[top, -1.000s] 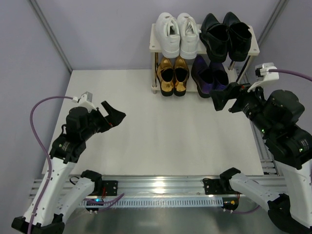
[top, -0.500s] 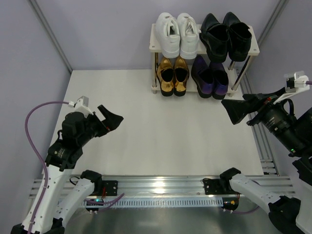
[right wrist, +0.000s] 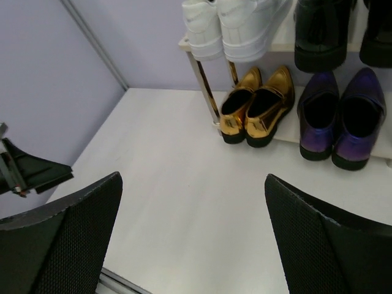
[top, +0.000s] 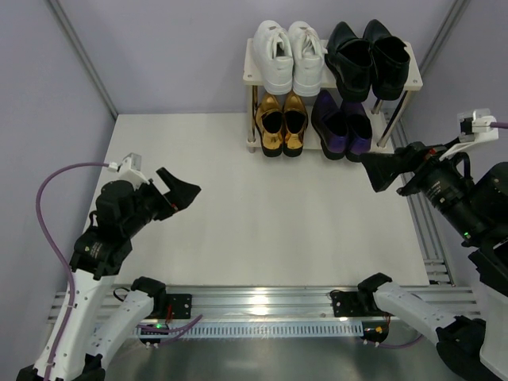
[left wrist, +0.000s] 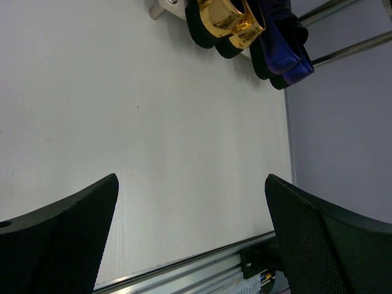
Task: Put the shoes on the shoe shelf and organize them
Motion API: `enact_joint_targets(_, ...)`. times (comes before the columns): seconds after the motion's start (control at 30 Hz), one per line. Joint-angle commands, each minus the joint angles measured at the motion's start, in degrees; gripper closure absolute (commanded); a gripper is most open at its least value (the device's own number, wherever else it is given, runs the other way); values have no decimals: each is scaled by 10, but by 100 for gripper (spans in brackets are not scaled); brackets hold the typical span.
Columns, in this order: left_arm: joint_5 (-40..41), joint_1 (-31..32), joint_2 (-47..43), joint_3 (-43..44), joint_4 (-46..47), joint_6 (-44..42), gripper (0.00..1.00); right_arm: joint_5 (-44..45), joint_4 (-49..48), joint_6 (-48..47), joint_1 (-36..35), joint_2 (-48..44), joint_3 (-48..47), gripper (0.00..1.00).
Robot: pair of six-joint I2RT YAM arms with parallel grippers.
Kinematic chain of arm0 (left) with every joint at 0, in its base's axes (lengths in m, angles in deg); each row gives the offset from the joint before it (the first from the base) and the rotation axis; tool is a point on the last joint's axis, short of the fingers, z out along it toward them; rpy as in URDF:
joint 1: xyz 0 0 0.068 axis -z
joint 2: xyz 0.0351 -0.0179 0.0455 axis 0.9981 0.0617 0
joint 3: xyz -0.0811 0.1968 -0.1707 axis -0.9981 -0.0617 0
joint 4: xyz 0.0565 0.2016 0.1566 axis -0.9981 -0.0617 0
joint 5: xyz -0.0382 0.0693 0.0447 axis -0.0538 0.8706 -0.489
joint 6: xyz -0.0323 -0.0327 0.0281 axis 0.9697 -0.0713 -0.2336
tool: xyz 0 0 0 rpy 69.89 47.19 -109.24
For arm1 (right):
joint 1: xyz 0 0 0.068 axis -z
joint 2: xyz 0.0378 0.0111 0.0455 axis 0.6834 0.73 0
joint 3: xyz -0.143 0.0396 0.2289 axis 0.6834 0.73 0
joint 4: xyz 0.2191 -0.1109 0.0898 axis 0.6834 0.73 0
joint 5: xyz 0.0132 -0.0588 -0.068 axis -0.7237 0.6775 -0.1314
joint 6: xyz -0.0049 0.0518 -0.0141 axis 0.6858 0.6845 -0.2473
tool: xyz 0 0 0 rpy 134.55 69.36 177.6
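Right gripper now slightly farther from the shoe shelf; both it and left gripper wide, empty.

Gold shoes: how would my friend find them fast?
Look at the shoe shelf at the table's far edge. On its lower board, the gold shoes sit on the left, beside the purple pair. Only they shine like metal.
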Motion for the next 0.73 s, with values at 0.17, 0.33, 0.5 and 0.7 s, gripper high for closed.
enact_joint_targets(0.17,-20,1,3,12,11,-15,0,122,-115,-21,0,-121,217,3)
enact_joint_targets(0.33,-27,0,8,11,14,-18,0,119,-86,-17,0,-112,210,3)
enact_joint_targets(0.5,-29,1,11,11,19,-20,0,112,-100,-25,0,-119,219,3)
enact_joint_targets(0.7,-31,1,13,7,23,-23,0,128,-85,-9,0,-100,225,3)
